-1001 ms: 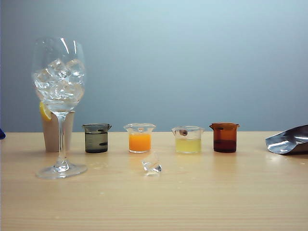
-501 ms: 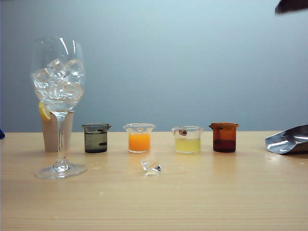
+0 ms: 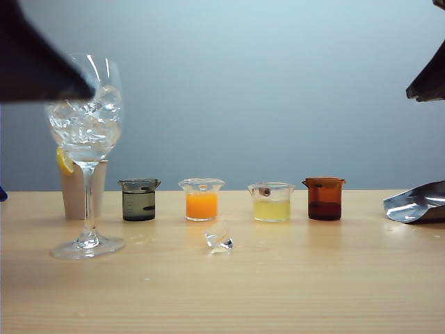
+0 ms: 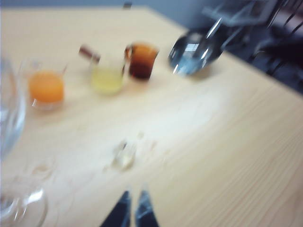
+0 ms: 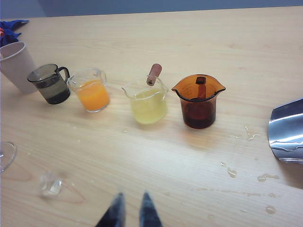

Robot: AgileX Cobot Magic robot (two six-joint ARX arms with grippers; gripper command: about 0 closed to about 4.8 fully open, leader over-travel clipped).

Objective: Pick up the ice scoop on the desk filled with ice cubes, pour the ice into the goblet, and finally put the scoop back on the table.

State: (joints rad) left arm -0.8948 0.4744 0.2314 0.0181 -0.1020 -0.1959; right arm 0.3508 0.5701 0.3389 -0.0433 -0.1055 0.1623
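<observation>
The goblet (image 3: 85, 139) stands at the left of the desk (image 3: 278, 292), its bowl packed with ice cubes (image 3: 87, 122). One loose ice cube (image 3: 219, 240) lies on the wood in front of the beakers. The steel ice scoop (image 3: 417, 203) rests on the table at the right edge. My left gripper (image 4: 132, 204) hangs high above the desk near the goblet (image 4: 9, 118), shut and empty; its arm (image 3: 35, 62) darkens the goblet's rim. My right gripper (image 5: 131, 203) hovers high at the right, its jaws slightly parted and empty, with the scoop (image 5: 286, 132) off to one side.
Four small beakers stand in a row behind the loose cube: grey (image 3: 139, 200), orange (image 3: 201, 200), yellow (image 3: 271, 202) and amber (image 3: 324, 199). A beige cup (image 3: 75, 189) stands behind the goblet's stem. Water drops (image 5: 246, 132) dot the wood near the scoop.
The left arm has come into the exterior view at the top left, in front of the goblet's rim. The right arm's dark shape has dropped lower at the top right. Nothing on the desk moved.
</observation>
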